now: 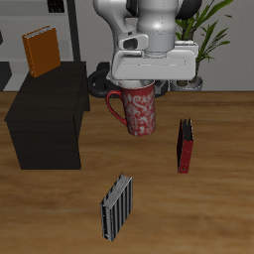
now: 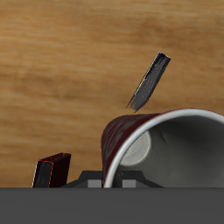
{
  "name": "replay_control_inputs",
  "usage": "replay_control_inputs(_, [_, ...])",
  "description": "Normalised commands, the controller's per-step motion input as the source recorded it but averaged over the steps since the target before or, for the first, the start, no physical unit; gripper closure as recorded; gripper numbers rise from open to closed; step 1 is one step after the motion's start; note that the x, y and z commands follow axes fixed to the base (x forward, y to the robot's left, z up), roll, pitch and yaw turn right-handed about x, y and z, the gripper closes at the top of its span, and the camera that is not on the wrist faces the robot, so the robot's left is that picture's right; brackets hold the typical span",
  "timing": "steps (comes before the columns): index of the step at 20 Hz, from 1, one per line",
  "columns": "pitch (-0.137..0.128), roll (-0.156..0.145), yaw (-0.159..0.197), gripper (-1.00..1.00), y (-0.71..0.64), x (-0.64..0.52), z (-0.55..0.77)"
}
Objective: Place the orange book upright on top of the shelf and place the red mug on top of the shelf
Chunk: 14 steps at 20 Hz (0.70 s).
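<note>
The orange book stands upright on the back corner of the black shelf's flat top. My gripper is shut on the rim of the red mug. It holds the mug upright a little above the table, beside the shelf, with the handle toward the shelf. In the wrist view the mug fills the near field, showing its grey-white inside. The fingertips show on either side of the mug's rim.
A grey striped book stands near the table's front edge. A dark red-and-black book stands beside the mug, away from the shelf. A potted plant is at the back.
</note>
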Motion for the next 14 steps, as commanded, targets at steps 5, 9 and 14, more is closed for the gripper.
replay_control_inputs(5, [-0.031,-0.068,-0.058,1.00,-0.43,-0.26,0.30])
replay_control_inputs(9, [-0.042,-0.112,-0.069,1.00,-0.85,-0.39,0.46])
replay_control_inputs(14, [-0.016,-0.052,-0.005,1.00,-0.24,-0.18,0.17])
